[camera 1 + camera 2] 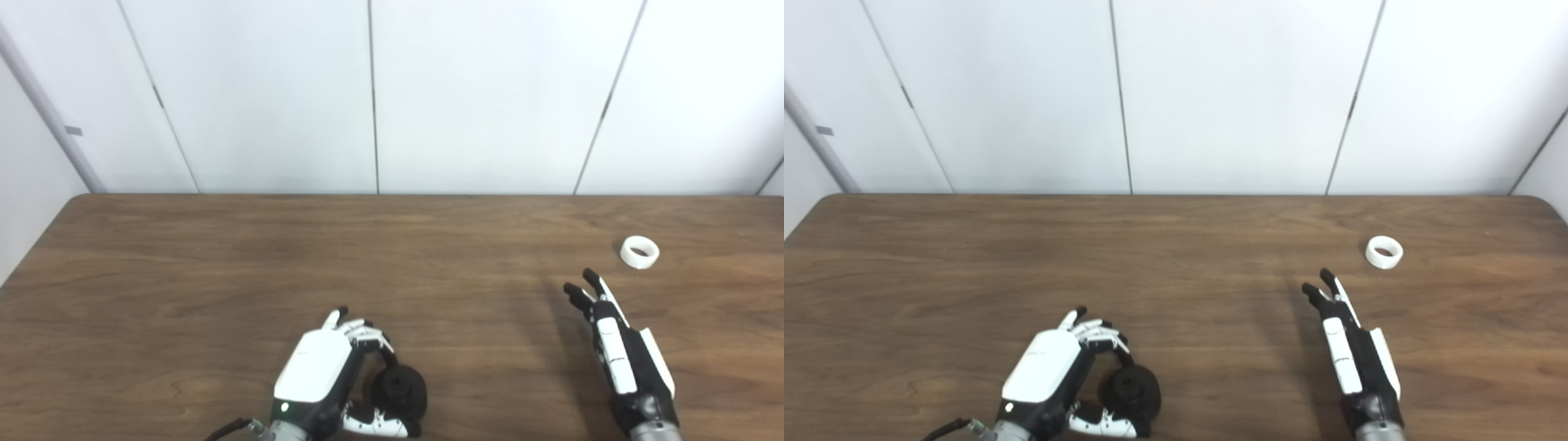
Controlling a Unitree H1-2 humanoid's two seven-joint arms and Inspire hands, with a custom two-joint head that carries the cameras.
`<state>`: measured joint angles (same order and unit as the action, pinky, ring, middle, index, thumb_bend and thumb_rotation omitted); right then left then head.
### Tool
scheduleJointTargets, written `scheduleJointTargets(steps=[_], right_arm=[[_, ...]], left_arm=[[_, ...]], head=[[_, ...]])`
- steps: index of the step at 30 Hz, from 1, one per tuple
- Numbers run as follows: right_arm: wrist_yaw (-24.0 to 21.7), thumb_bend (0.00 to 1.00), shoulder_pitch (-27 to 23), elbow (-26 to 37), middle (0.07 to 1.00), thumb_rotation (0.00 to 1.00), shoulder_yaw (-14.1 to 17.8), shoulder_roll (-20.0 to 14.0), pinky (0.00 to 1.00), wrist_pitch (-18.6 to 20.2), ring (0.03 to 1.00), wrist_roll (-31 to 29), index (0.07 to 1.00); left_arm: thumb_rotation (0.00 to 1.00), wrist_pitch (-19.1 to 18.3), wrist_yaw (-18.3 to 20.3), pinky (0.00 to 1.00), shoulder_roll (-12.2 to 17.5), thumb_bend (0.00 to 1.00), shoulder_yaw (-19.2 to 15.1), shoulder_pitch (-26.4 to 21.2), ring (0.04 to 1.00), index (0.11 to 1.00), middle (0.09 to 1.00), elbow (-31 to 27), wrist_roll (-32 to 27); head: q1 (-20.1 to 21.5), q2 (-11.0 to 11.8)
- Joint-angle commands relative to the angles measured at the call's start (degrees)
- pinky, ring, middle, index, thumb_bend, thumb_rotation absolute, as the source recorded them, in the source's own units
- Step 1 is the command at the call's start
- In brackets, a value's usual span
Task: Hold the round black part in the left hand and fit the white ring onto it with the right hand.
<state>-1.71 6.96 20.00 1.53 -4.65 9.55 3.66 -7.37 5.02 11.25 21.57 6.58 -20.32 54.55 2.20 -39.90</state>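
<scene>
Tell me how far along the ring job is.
Done: the left hand is curled around the black part. In hand: the right hand is open, fingers pointing toward the white ring but short of it. Left: grasp the ring, lying on the table, and fit it on.

Both views are bright and evenly lit from overhead, the white wall panels nearly washed out and free of hard glare. Shadows on the wooden tabletop are soft: a faint dark band runs left of the right hand, and the white ring casts a slight one. Focus is mildly soft throughout, with the tabletop corners bowing slightly.
</scene>
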Motion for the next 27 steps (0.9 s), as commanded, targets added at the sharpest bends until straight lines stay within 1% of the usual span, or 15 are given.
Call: scheduleJointTargets(steps=[1,5,8,11,12,14,16,17,19,20,22,23,26,27], right_arm=[[0.3,0.56,-0.2,2.7,0.883,1.0,0.2,0.2,1.0,0.0,0.923,-0.1,0.954],[0.2,0.57,-0.1,3.6,0.881,1.0,0.4,0.0,1.0,1.2,0.92,-0.3,0.951],[0.2,0.58,-0.3,3.6,0.878,1.0,0.5,-0.2,1.0,1.3,0.917,-0.3,0.953],[0.0,0.58,-0.5,3.2,0.877,1.0,0.7,-0.4,1.0,0.8,0.913,-0.6,0.953],[0.0,0.58,-0.5,3.2,0.877,1.0,0.8,-0.4,1.0,0.7,0.911,-0.6,0.952],[0.2,0.58,-0.7,3.4,0.875,1.0,1.0,-0.3,1.0,1.2,0.906,-0.6,0.95],[0.2,0.57,-0.7,3.8,0.875,1.0,1.2,-0.3,1.0,1.5,0.901,-0.8,0.95],[0.1,0.55,-0.7,4.0,0.882,1.0,1.3,-0.4,1.0,1.7,0.906,-1.0,0.953],[0.1,0.54,-0.6,4.3,0.887,0.97,1.5,-0.4,1.0,2.0,0.916,-1.2,0.954],[0.1,0.55,-0.6,4.4,0.889,0.9,1.6,-0.4,0.98,2.2,0.931,-1.0,0.949],[0.6,0.56,-0.6,4.6,0.893,0.81,1.6,-0.5,0.96,2.5,0.939,-0.1,0.928],[0.8,0.58,-0.6,4.7,0.896,0.76,1.6,-0.6,0.95,2.5,0.94,0.6,0.903],[1.8,0.6,-1.1,4.7,0.899,0.66,1.9,-1.0,0.89,2.2,0.926,3.3,0.862],[2.2,0.6,-1.5,4.7,0.897,0.65,2.1,-1.4,0.87,2.2,0.918,4.5,0.855]], left_arm=[[0.05,1.5,-2.2,1.0,-0.1,0.52,-0.3,-0.2,0.856,0.484,0.752,0.4,1.4],[0.05,2.2,-3.9,1.0,0.0,0.52,-0.6,0.6,0.855,0.484,0.751,2.2,2.1],[0.05,3.0,-5.4,1.0,0.3,0.52,-0.7,1.0,0.854,0.484,0.751,3.6,2.0],[0.05,4.1,-6.9,1.0,0.6,0.52,-0.9,1.3,0.852,0.484,0.753,5.2,2.1],[0.05,4.2,-7.1,1.0,0.6,0.52,-1.0,1.3,0.852,0.484,0.754,5.3,2.1],[0.05,4.4,-7.6,1.0,0.8,0.52,-1.1,1.3,0.854,0.484,0.755,5.7,2.2],[0.05,4.6,-7.9,1.0,0.8,0.52,-1.3,1.4,0.855,0.484,0.755,6.0,2.2],[0.05,4.8,-8.2,1.0,0.7,0.52,-1.4,1.5,0.854,0.484,0.754,6.2,2.0],[0.05,5.3,-8.7,1.0,0.7,0.52,-1.6,1.5,0.855,0.484,0.754,6.7,1.8],[0.05,5.5,-9.0,1.0,0.7,0.52,-1.7,1.6,0.853,0.484,0.752,7.0,1.6],[0.05,6.0,-9.2,1.0,0.8,0.52,-2.0,1.6,0.855,0.484,0.753,7.3,1.0],[0.05,6.2,-9.1,1.0,0.8,0.52,-2.1,1.6,0.854,0.484,0.753,7.4,0.7],[0.05,6.4,-8.9,1.0,1.2,0.52,-2.4,1.6,0.852,0.484,0.752,7.5,0.2],[0.05,6.5,-8.9,1.0,1.3,0.52,-2.5,1.6,0.851,0.484,0.752,7.5,0.2]], head=[[0.1,-0.3],[0.4,-1.0],[0.8,-1.7],[0.8,-1.7],[1.1,-2.0],[1.1,-2.0],[1.6,-2.2],[1.9,-2.3],[2.1,-2.1],[2.2,-2.0],[2.4,-1.9],[2.6,-1.8],[3.8,-1.7],[3.8,-1.7]])
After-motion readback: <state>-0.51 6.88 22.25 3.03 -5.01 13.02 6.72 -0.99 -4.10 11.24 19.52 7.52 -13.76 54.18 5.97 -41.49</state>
